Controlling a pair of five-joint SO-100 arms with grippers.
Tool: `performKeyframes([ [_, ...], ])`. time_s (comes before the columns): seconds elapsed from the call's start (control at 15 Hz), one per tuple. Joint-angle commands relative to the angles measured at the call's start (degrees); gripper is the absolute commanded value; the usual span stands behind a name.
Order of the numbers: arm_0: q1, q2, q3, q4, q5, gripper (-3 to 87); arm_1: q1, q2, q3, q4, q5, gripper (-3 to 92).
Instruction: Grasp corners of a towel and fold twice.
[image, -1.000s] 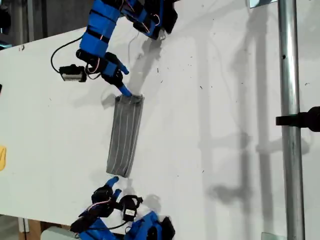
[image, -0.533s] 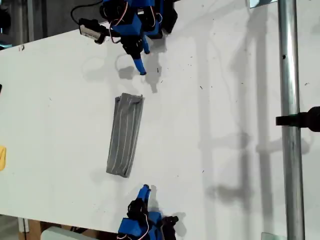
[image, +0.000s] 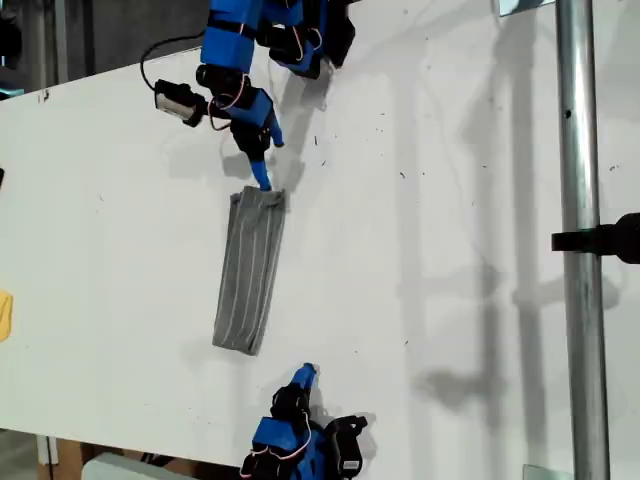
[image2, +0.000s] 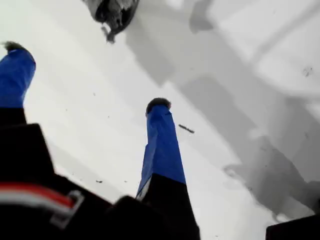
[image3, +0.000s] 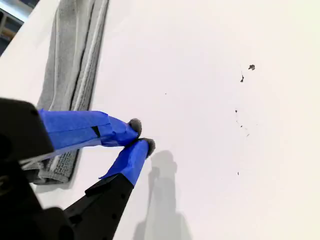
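**Fingers spread wide at one end of folded towel, pinched shut at the other**

Fingers (image2: 160, 140) of my first gripper (image2: 85, 75) stand far apart with only bare table between them, holding nothing. In the exterior view this gripper (image: 267, 158) hangs at the top, one blue tip just at the towel's upper end. My second gripper (image3: 141, 135) has its two tips pressed together, empty, over white tabletop beside the towel's near end; the exterior view shows it (image: 303, 377) at the bottom, apart from the cloth. The towel (image: 250, 270) lies between the two arms as a long narrow grey striped strip, flat on the white table (image: 420, 250).
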Motion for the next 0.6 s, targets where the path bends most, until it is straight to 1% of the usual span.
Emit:
performKeyframes([
  [0.0, 0.53, 0.44, 0.44, -0.53, -0.09, 2.0, 3.43, -13.54, -9.67, -7.03, -3.78, 45.1],
  [0.2, 0.44, 0.44, 0.44, -0.35, -0.09, 2.0, 3.78, -32.26, -20.13, -12.04, -4.75, 44.3],
  [0.27, 0.53, 0.44, 0.44, -0.35, -0.09, 2.1, 3.43, -39.37, -25.40, -12.13, -5.71, 41.6],
  [0.4, 0.53, 0.44, 0.44, -0.26, 0.09, 2.1, 2.81, -52.38, -38.50, -9.58, -8.09, 40.4],
  [0.47, 0.53, 0.44, 0.44, -0.26, 0.26, 2.1, 2.64, -56.60, -43.86, -9.14, -10.46, 36.6],
  [0.53, 0.26, 0.44, 0.44, -0.26, 0.70, 2.2, 2.99, -59.68, -48.08, -9.05, -12.22, 28.5],
])
